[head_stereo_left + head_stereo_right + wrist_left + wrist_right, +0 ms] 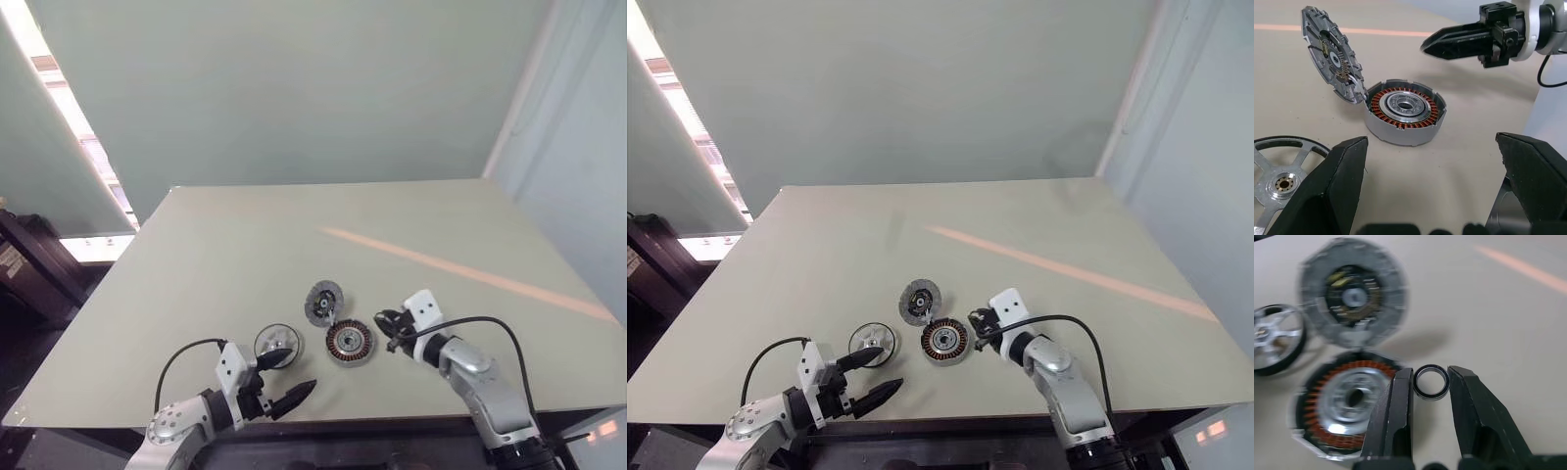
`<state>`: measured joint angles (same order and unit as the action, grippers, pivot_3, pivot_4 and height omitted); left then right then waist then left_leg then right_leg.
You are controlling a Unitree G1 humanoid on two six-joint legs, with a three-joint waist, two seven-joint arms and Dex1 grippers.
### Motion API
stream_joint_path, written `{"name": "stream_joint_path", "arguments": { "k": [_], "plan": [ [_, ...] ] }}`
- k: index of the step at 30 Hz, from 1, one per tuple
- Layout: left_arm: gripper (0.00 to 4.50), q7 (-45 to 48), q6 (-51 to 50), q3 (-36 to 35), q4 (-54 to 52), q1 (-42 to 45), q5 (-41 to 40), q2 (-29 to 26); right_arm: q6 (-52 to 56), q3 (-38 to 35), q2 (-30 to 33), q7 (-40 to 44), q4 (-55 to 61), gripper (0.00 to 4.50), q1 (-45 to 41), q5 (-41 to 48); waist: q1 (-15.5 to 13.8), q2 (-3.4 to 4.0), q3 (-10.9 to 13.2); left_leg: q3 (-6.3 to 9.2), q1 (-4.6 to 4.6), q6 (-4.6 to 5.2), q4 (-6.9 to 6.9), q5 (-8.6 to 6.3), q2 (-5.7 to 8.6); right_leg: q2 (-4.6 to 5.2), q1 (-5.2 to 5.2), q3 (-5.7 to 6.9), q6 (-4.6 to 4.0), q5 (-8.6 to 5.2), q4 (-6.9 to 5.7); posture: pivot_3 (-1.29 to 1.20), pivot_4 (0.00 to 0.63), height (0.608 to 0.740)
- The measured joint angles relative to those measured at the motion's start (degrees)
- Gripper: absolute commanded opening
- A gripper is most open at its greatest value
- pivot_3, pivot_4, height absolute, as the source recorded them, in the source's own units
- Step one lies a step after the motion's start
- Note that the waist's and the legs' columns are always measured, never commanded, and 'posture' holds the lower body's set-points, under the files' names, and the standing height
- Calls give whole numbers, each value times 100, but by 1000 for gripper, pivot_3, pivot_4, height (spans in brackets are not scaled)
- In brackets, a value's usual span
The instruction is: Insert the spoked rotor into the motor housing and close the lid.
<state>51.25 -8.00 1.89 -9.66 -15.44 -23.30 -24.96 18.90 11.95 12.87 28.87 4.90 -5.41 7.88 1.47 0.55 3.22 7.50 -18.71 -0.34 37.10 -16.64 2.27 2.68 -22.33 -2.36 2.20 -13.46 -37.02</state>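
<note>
The motor housing [350, 343], with copper windings around a metal hub, lies near the table's front edge. The lid [324, 302] stands tilted open at its far-left rim, its inner face showing in the left wrist view [1332, 54]. Left of the housing lies the spoked rotor [277, 343], shiny silver. My left gripper [292, 376] is open just in front of the rotor, with nothing between its fingers. My right gripper [1431, 374] hovers beside the housing's right side, shut on a small dark ring [1431, 382] held between its fingertips.
The grey-green table [294, 245] carries an orange stripe of light [470, 274] across its right half. A dark cabinet [29, 269] stands beyond the left edge, and a pale wall [588, 147] rises at the right.
</note>
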Motion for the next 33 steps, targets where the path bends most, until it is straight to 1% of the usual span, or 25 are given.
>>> {"name": "stream_joint_path", "arguments": {
  "k": [8,14,33],
  "plan": [
    [4500,-8,47,-4,1,1,6,4,254,474,-181,17,25,799,-172,-38,1,0,0,1,0,0,-1,0,0,0,-2,1,0,0,0,0,0,740],
    [4500,-30,72,-5,1,-4,5,7,329,687,-324,17,-153,799,-312,-116,-1,0,0,2,0,0,-1,0,0,0,-2,3,0,0,0,0,0,740],
    [4500,-81,74,-4,-1,-38,6,8,181,725,-369,11,-663,799,-342,-241,2,-1,0,2,0,0,-1,0,1,0,-3,2,0,0,0,0,0,740]
  ]
}}
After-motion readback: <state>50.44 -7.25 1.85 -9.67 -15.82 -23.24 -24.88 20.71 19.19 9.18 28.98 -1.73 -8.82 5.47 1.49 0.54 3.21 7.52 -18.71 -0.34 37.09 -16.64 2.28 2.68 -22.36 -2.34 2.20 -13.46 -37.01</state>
